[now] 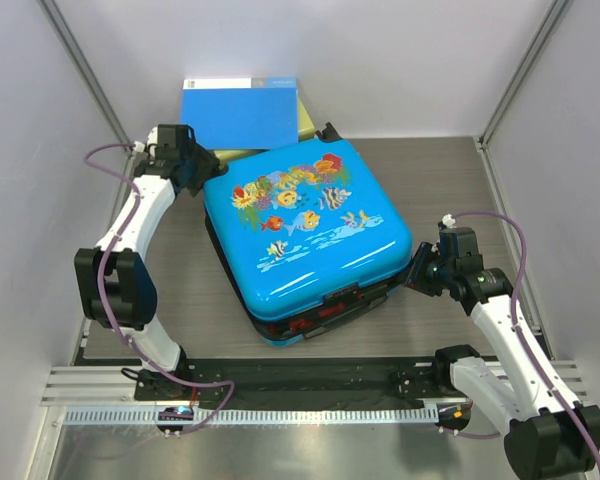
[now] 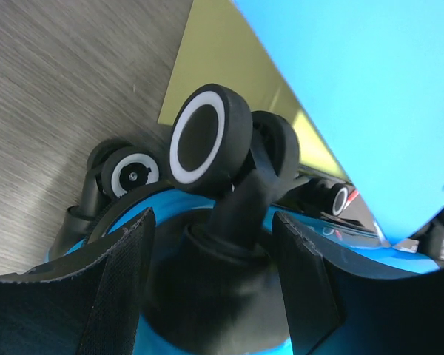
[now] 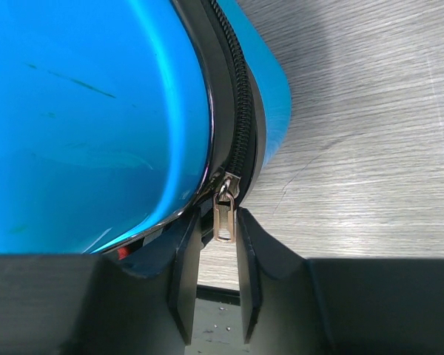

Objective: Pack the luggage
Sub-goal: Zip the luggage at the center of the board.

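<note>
1. Lying flat at the middle of the table (image 1: 460,180), the luggage (image 1: 305,230) has its fish-and-coral lid lowered. At the near edge the lid is not fully down, and something red (image 1: 305,325) shows in the gap.
2. The left gripper (image 1: 202,168) is at the suitcase's far-left corner. Its fingers (image 2: 126,266) are spread wide on either side of the black mount of a caster wheel (image 2: 207,137).
3. The right gripper (image 1: 420,272) is at the case's right side, level with the zipper track. Its fingers (image 3: 186,259) stand narrowly apart. The metal zipper pull (image 3: 223,218) hangs between them, with a sliver of space showing on its left side.
4. A flat blue folder (image 1: 240,112) lies behind the suitcase on a yellow-green box (image 1: 308,120) at the back of the table.
</note>
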You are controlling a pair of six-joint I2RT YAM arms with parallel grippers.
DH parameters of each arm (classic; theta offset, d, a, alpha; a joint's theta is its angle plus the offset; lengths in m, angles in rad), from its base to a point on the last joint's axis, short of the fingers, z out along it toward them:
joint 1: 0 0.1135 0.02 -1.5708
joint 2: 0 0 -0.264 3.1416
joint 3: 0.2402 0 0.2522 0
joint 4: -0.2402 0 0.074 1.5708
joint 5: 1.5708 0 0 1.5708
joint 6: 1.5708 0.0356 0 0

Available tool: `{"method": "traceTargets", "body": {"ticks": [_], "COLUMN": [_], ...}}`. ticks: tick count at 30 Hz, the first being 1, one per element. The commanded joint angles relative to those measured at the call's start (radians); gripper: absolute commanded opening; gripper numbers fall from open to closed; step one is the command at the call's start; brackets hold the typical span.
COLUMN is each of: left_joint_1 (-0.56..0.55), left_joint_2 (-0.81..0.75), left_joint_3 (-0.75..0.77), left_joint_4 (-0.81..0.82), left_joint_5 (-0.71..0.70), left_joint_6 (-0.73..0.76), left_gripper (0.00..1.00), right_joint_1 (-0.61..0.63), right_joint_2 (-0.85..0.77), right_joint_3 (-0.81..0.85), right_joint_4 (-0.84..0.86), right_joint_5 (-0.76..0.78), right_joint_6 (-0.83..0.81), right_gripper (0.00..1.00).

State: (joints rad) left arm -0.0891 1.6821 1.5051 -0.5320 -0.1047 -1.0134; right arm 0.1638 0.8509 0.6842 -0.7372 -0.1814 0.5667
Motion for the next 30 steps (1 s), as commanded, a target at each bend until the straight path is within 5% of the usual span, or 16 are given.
{"method": "traceTargets", "body": {"ticks": [1,5,10,17,30], "left_joint_1": [-0.001,-0.004,-0.003,-0.003,0.038], "left_joint_2": [0.047,0.080,0.077,0.080,0.008], "left_joint_3": [0.072,0.095,0.087,0.115,0.126], "left_joint_4": [-0.008,-0.008,0.000,0.013,0.052], "left_joint_5": [0.049,0.082,0.102,0.151,0.220], "left_joint_6": [0.016,0.022,-0.014,-0.037,-0.162], "left_gripper": [0.66,0.62,0.35,0.00,0.00], "right_joint_1": [0.005,0.005,0.005,0.005,0.005], "right_joint_2": [0.016,-0.012,-0.018,-0.027,-0.125], "right_joint_3": [-0.017,-0.018,-0.025,-0.025,0.044], "right_joint_4": [0.027,0.016,0.009,0.006,-0.129], "right_joint_5": [0.011,0.023,0.030,0.026,0.005], "right_joint_6": [-0.034,-0.025,-0.013,-0.001,0.018], "right_gripper": [0.35,0.36,0.22,0.16,0.05]}}
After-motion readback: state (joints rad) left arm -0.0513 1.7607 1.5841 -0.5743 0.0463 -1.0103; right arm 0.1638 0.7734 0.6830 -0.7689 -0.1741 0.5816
